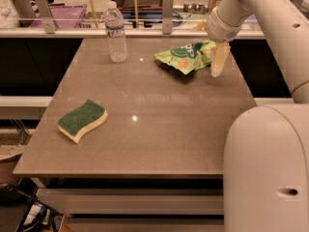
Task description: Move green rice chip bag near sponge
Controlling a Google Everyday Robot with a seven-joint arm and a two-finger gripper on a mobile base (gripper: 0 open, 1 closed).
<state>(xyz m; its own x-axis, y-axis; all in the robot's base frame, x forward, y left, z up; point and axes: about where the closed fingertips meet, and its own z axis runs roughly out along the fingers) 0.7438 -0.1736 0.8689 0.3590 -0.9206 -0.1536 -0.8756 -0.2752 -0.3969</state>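
**Bag far right, sponge near left: hold on bag not yet confirmed**

Lower right of frame: blocked by white robot body.

Nearest on table: sponge, left of centre, green side up, lying flat, close to the front-left edge. Wide bare stretch of tabletop beyond it.

Farther back, upper left of centre: bottle, upright, cap on. Well apart from sponge, apart from bag.

Upper right of centre: bag, crumpled, lying on the table near the back edge. Well apart from sponge, with most of the table's diagonal in between. Task barely begun, by the look of it.

At the bag's right end: gripper, hanging down from arm entering from upper right. Just beside the bag's edge or touching it; cannot tell which. Open. No sign of the bag lifted off the surface.

Step in hand, as judged: getting hold of the bag. Notes for doing it well:
- Go for a raised fold at the near end rather than pressing onto flat film. Crinkly, light, likely to skate away toward the upper left if nudged.
- Test the hold with a small lift before travelling.
- Lift clear, then carry down and left across the bare middle, keeping right of the bottle.
- Set down just beside the sponge, not on top of it. No shoving the sponge toward the front edge.
- Release only after touchdown.
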